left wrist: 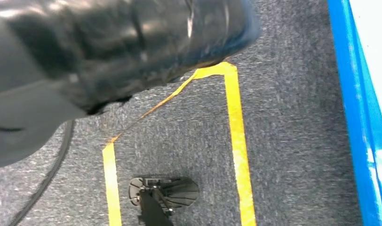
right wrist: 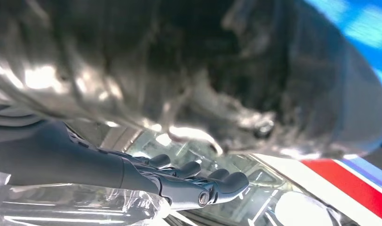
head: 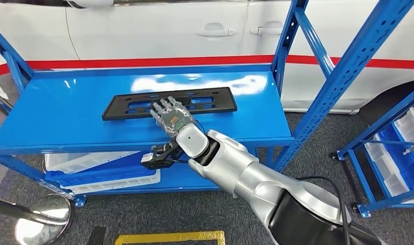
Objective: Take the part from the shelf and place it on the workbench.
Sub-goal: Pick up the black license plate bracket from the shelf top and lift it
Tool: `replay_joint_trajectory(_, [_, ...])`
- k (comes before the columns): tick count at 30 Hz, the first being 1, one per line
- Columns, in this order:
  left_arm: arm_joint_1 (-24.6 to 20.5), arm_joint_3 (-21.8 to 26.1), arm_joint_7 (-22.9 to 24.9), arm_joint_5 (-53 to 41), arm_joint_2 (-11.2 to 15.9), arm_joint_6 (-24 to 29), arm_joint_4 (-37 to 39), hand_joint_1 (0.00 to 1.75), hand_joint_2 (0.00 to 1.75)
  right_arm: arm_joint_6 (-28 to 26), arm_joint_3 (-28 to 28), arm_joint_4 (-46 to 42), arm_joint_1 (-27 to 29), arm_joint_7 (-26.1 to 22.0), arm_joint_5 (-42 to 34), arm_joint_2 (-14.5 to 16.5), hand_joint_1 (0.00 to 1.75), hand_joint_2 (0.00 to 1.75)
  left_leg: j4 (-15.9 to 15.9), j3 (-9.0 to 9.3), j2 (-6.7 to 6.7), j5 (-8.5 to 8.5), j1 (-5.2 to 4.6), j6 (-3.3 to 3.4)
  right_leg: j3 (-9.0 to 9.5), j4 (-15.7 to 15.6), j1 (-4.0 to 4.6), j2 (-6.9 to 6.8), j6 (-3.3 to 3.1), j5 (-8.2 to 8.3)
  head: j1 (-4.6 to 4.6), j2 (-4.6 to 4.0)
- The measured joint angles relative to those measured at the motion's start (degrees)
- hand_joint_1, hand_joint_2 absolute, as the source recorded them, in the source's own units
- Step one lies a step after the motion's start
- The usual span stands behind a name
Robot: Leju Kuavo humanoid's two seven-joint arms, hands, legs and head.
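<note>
The flat black plastic part (head: 169, 102), a long rectangular plate with cut-out slots, lies on the top board of the blue metal shelf (head: 67, 112), roughly in the middle and a little towards the back, its long side running across the shelf. The robot's right arm reaches up from the lower right over the front edge of the shelf, and the right hand (head: 170, 116) sits above the near long edge of the part, back of the hand upward, fingers (head: 164, 106) stretched forward side by side over the plate. From the head view I cannot tell whether the fingertips press on the part or merely hover over it, and nothing is clasped in the hand. In the right wrist view the dark fingers (right wrist: 217, 181) lie nearly straight and close together, with the robot's own plastic-wrapped hand as a blurred dark mass close by. Behind the shelf stands a white car with a red stripe (head: 144, 61). On the lower shelf rest pale plastic bins (head: 98, 171). The left wrist view looks down at grey carpet with yellow floor tape (left wrist: 238, 141).
</note>
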Motion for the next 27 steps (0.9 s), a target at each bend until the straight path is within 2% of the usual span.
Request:
replay_joint_trajectory(2, [0.1,-0.1,0.0,0.0,0.0,0.0,0.0,0.00,0.00,0.0,0.0,0.0,-0.1,0.0,0.0,0.0,0.00,0.00,-0.2,0.34,0.05,0.03,0.16,0.74,-0.01,0.3,-0.02,-0.09,0.59,-0.37,0.01,0.00])
replay_joint_trajectory(3, [0.0,-0.1,0.0,0.0,0.0,0.0,0.0,0.00,0.00,0.0,0.0,0.0,-0.1,0.0,0.0,0.0,0.00,0.00,-0.4,0.59,0.09,0.01,0.24,1.14,-0.52,1.6,-0.04,-0.17,0.85,-1.14,0.09,0.00])
replay_joint_trajectory(4, [0.0,-0.1,0.0,0.0,0.0,0.0,0.0,0.00,0.00,-0.1,0.0,0.0,-0.2,0.0,0.0,0.0,0.00,0.00,-0.5,0.85,0.13,-0.04,0.31,1.49,-1.64,3.9,-0.06,-0.25,1.03,-2.36,0.14,0.00])
replay_joint_trajectory(6, [-0.1,-0.2,0.0,0.0,0.0,0.0,0.0,0.00,0.00,-0.1,0.0,0.0,-0.2,0.0,0.0,0.0,0.00,0.00,-0.5,1.09,0.18,-0.31,0.15,2.06,-5.50,11.3,-0.12,-0.32,1.14,-5.39,0.26,0.00])
replay_joint_trajectory(7, [0.0,-0.2,0.0,0.0,0.0,0.0,0.0,0.00,0.00,-0.2,0.0,0.0,-0.1,0.0,0.0,-0.1,0.00,0.00,-0.5,1.16,0.19,-0.43,0.07,2.20,-7.36,14.4,-0.14,-0.32,1.12,-6.20,0.26,0.00])
replay_joint_trajectory(8, [0.0,-0.2,0.0,0.1,0.0,0.0,0.0,0.00,0.00,-0.3,0.0,0.0,0.0,0.0,0.0,-0.1,0.00,0.00,-0.4,1.25,0.17,-0.56,0.01,2.29,-8.47,15.9,-0.14,-0.32,1.05,-6.04,0.26,0.00])
replay_joint_trajectory(9, [0.0,-0.2,0.1,0.1,0.0,0.0,0.0,0.00,0.00,-0.3,0.0,0.0,0.1,0.0,0.0,-0.1,0.00,0.00,-0.4,1.40,0.13,-0.71,-0.04,2.31,-8.45,15.1,-0.13,-0.32,0.89,-4.81,0.25,-0.01])
replay_joint_trajectory(10, [0.1,-0.2,0.1,0.2,0.0,0.0,0.0,0.00,0.00,-0.4,0.0,0.0,0.2,0.0,0.0,-0.2,0.00,0.00,-0.4,1.61,0.08,-0.89,-0.09,2.25,-7.33,12.3,-0.09,-0.32,0.64,-2.78,0.26,-0.01])
replay_joint_trajectory(11, [0.1,-0.2,0.1,0.2,-0.1,0.0,0.0,0.00,0.00,-0.5,0.0,0.0,0.2,0.0,0.0,-0.2,0.00,0.00,-0.3,1.84,0.03,-1.09,-0.11,2.14,-5.61,8.3,0.02,-0.32,0.28,-0.67,0.26,-0.02])
replay_joint_trajectory(12, [0.0,-0.3,0.1,0.2,-0.1,0.0,0.0,0.00,0.00,-0.6,0.0,0.0,0.2,0.0,0.0,-0.2,0.00,0.00,-0.2,1.99,-0.01,-1.33,-0.22,1.94,-3.80,4.6,0.19,-0.32,-0.02,0.74,0.25,-0.02])
replay_joint_trajectory(13, [0.0,-0.3,0.2,0.3,-0.1,0.0,0.0,0.00,0.00,-0.7,0.0,0.0,0.1,0.0,0.0,-0.1,0.00,0.00,-0.2,2.07,-0.03,-1.51,-0.31,1.70,-2.44,1.9,0.30,-0.32,-0.23,1.47,0.22,-0.01])
replay_joint_trajectory(15, [0.0,-0.3,0.2,0.3,-0.2,0.0,0.0,0.00,0.00,-0.8,0.0,0.0,0.1,0.0,0.0,-0.1,0.00,0.00,-0.2,2.11,-0.03,-1.77,-0.37,1.14,-1.47,0.2,0.54,-0.22,-0.37,1.27,0.19,0.00])
replay_joint_trajectory(18, [0.0,-0.4,0.3,0.4,-0.3,0.0,0.0,0.00,0.00,-0.8,0.0,0.0,0.1,-0.1,0.1,-0.2,0.00,0.00,0.5,2.02,0.09,-2.62,-0.15,0.27,-0.89,-0.5,0.23,-0.08,-0.82,1.29,0.11,0.00])
replay_joint_trajectory(19, [-0.1,-0.5,0.3,0.4,-0.3,0.0,0.0,0.00,0.00,-0.8,0.0,0.0,0.1,-0.2,0.1,-0.1,0.00,0.00,2.2,1.26,0.13,-3.61,-0.11,0.01,-0.55,-0.8,0.03,-0.11,-1.02,1.29,0.03,0.00])
replay_joint_trajectory(21, [-0.1,-0.7,0.3,0.4,-0.4,-0.1,0.0,0.00,0.00,-0.8,0.0,0.0,0.1,-0.2,0.1,-0.1,0.00,0.00,8.7,-2.05,0.16,-6.31,0.00,-0.44,-0.04,-1.0,-0.10,-0.19,-1.35,1.07,-0.11,0.00])
replay_joint_trajectory(22, [0.0,-0.7,0.4,0.4,-0.4,-0.1,0.0,0.00,0.00,-0.8,0.0,0.0,0.3,-0.2,0.0,-0.1,0.00,0.00,12.0,-3.98,0.17,-7.20,0.07,-0.64,0.12,-1.0,-0.09,-0.20,-1.43,0.90,-0.13,0.00])
replay_joint_trajectory(23, [0.1,-0.7,0.4,0.5,-0.4,-0.1,0.0,0.00,0.00,-0.8,0.0,0.0,0.5,-0.2,0.0,-0.1,0.00,0.00,14.0,-5.41,0.17,-7.21,0.15,-0.83,0.31,-1.0,-0.10,-0.17,-1.46,0.70,-0.13,0.00])
replay_joint_trajectory(24, [0.2,-0.7,0.4,0.5,-0.4,-0.1,0.0,0.00,0.00,-0.8,0.0,0.0,0.6,-0.3,0.0,-0.1,0.00,0.00,14.0,-5.97,0.17,-6.20,0.22,-0.96,0.53,-0.9,-0.13,-0.12,-1.43,0.45,-0.12,0.00])
replay_joint_trajectory(25, [0.2,-0.7,0.4,0.5,-0.4,-0.1,0.0,0.00,0.00,-0.8,0.0,0.0,0.7,-0.3,0.0,-0.2,0.00,0.00,12.0,-5.52,0.18,-4.26,0.29,-1.04,0.78,-0.8,-0.19,-0.08,-1.35,0.15,-0.14,0.00])
replay_joint_trajectory(26, [0.2,-0.7,0.4,0.5,-0.4,-0.1,0.0,0.00,0.00,-0.8,0.0,0.0,0.7,-0.3,0.0,-0.2,0.00,0.00,8.5,-4.29,0.21,-1.88,0.37,-1.09,1.08,-0.6,-0.25,-0.04,-1.19,-0.22,-0.13,0.00])
replay_joint_trajectory(27, [0.2,-0.7,0.4,0.6,-0.4,-0.1,0.0,0.00,0.00,-0.8,0.0,0.0,0.7,-0.3,0.1,-0.2,0.00,0.00,5.1,-2.86,0.24,-0.20,0.36,-1.10,1.31,-0.4,-0.21,-0.02,-0.95,-0.60,-0.13,-0.01])
